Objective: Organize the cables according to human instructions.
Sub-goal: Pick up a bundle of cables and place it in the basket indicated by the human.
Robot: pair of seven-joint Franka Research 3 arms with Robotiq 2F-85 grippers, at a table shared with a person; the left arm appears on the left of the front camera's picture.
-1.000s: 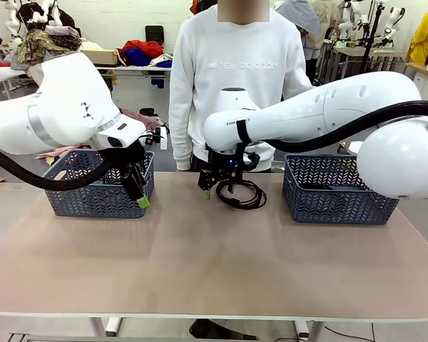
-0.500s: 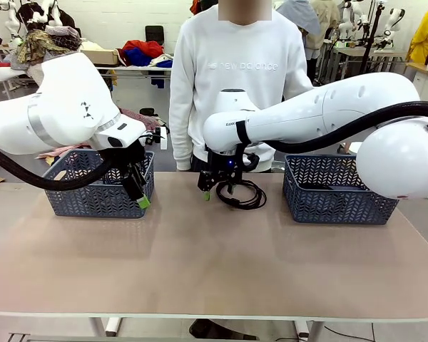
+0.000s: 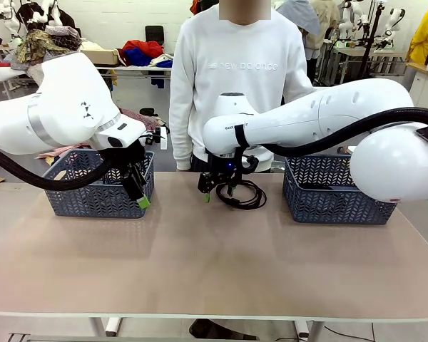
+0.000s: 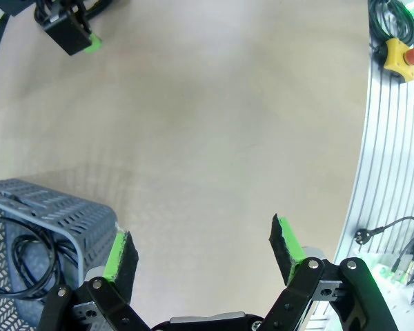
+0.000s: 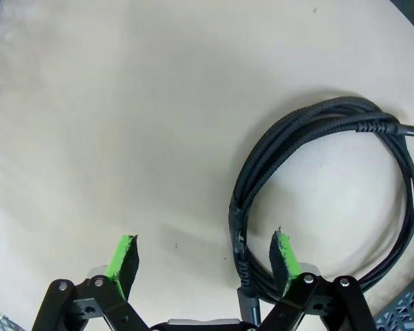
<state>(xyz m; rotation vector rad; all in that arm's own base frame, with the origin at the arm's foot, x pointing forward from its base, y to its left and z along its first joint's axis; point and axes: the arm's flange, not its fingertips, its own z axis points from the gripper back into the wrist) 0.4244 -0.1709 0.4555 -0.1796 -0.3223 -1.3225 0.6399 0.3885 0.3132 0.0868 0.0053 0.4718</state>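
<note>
Worktop [image 3: 214,263] of beige spans the front view, with a person [image 3: 232,78] in a white sweatshirt standing at its far side. Two blue perforated baskets sit on it: the left basket [image 3: 93,196] and the right basket [image 3: 339,199]. The left gripper [image 3: 139,192] hangs just in front of the left basket, its fingers [image 4: 121,252] spread wide and holding nothing; the left wrist view shows a black cable in the basket [image 4: 17,265] beside them. The right gripper [image 3: 215,191] is low over the worktop's far middle, fingers [image 5: 284,254] wide apart and empty, one pad right beside the coiled black cable [image 5: 331,207] lying on the worktop between the baskets.
</note>
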